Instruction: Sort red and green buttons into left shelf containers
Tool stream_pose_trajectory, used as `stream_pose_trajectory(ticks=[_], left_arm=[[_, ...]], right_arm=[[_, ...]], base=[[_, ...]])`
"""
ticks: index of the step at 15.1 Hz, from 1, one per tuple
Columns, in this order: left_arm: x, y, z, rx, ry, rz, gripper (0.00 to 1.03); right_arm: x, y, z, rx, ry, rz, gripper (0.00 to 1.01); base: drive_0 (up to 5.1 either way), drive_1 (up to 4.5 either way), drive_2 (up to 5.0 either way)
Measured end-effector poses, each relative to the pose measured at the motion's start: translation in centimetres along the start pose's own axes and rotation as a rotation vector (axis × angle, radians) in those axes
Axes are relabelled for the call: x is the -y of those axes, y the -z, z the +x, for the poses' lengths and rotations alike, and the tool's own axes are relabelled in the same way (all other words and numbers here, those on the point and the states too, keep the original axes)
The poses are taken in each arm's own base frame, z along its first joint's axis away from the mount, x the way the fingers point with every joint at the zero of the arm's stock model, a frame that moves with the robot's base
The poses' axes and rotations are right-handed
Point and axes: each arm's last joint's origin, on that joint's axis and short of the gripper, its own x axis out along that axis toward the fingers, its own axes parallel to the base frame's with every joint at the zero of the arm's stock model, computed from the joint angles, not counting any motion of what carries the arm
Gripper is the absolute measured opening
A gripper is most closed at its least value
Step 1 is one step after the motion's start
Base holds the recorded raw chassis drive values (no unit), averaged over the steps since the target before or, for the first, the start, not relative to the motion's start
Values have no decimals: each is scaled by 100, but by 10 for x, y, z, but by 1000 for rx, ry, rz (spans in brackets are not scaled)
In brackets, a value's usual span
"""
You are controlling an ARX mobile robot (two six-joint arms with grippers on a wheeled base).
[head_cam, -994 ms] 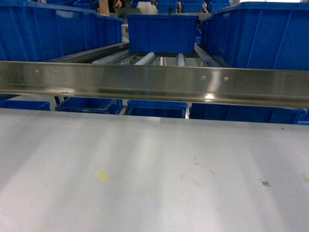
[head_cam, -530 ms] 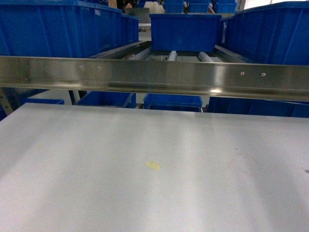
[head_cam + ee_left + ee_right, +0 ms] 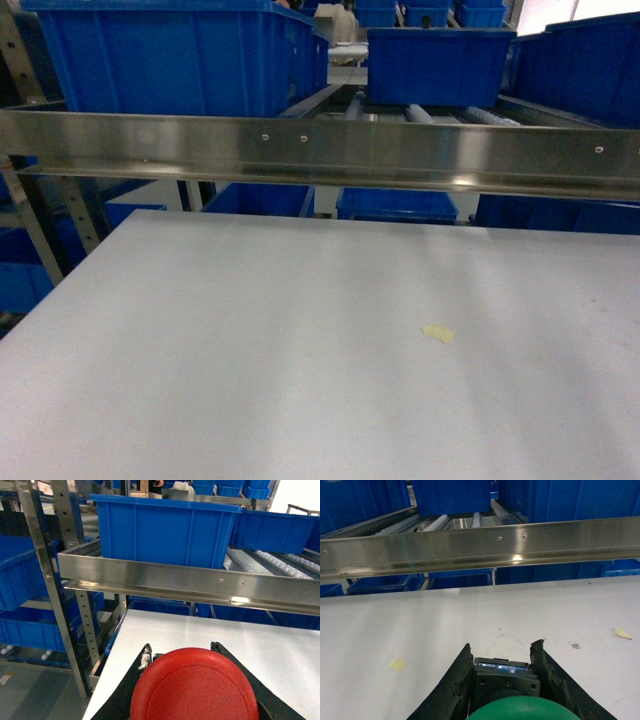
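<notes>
Nearest the left wrist camera, the left gripper [image 3: 182, 652] has its black jaws closed against the sides of the red button [image 3: 194, 686], whose round red cap fills the bottom of that view and hides its body. In the right wrist view the right gripper [image 3: 502, 652] holds the green button [image 3: 502, 682] the same way: both jaws press on its dark body, and the green cap curves along the bottom edge. Neither gripper shows in the head view.

Both grippers hang over the pale grey worktop [image 3: 300, 340]. A small yellowish scrap [image 3: 437, 333] lies on it towards the right in the head view, and a few dark specks mark the surface in the right wrist view.

Past the far edge of the worktop a steel rail [image 3: 320, 150] runs across at shelf height. Behind it, on the left, stands the large blue bin [image 3: 180, 60], well apart from both buttons. Further right, a smaller blue bin [image 3: 440, 65] sits on the shelf's rollers [image 3: 420, 113]. More blue bins [image 3: 395, 205] show on the lower level under the rail, and a perforated steel upright [image 3: 75, 580] frames the shelf's left side
</notes>
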Motion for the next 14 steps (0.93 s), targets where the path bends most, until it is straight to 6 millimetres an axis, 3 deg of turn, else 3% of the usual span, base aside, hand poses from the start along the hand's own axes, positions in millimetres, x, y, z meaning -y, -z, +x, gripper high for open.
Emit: stream_pose_trajectory(ticks=[14], left_arm=[[0, 0, 0, -1, -2, 0, 30]], right_arm=[[0, 0, 0, 1, -2, 0, 29]], base=[[-494, 271, 222]])
